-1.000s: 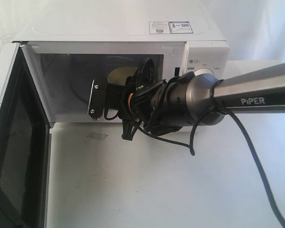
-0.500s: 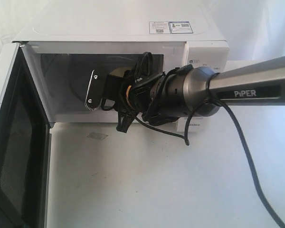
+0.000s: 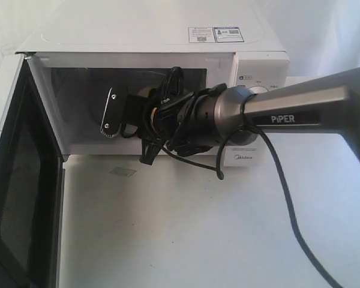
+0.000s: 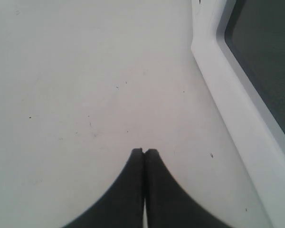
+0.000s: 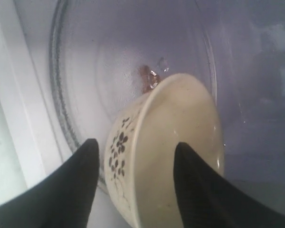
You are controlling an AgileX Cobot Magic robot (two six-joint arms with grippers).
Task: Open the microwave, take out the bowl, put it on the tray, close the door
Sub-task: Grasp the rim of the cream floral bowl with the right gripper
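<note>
The white microwave (image 3: 168, 36) stands with its door (image 3: 18, 180) swung wide open to the left. My right gripper (image 3: 117, 111) reaches into the cavity. In the right wrist view the cream bowl (image 5: 180, 137), with dark flower marks on its outside, sits on the glass turntable (image 5: 109, 71). The right gripper (image 5: 136, 142) is open and straddles the bowl's near wall, one finger outside and one over the glossy inside. Only a pale sliver of the bowl (image 3: 145, 91) shows behind the wrist. My left gripper (image 4: 144, 150) is shut on nothing above the white table, beside the door's frame (image 4: 237, 109). The tray is out of view.
The open door's dark window (image 3: 24, 198) fills the left side of the exterior view. The right arm's black cable (image 3: 288, 204) hangs over the white table (image 3: 186, 228). Control knobs (image 3: 261, 91) sit on the microwave's right panel.
The right arm has slid left and further into the microwave cavity, carrying its gripper towards the bowl. The door and the microwave have not moved.
</note>
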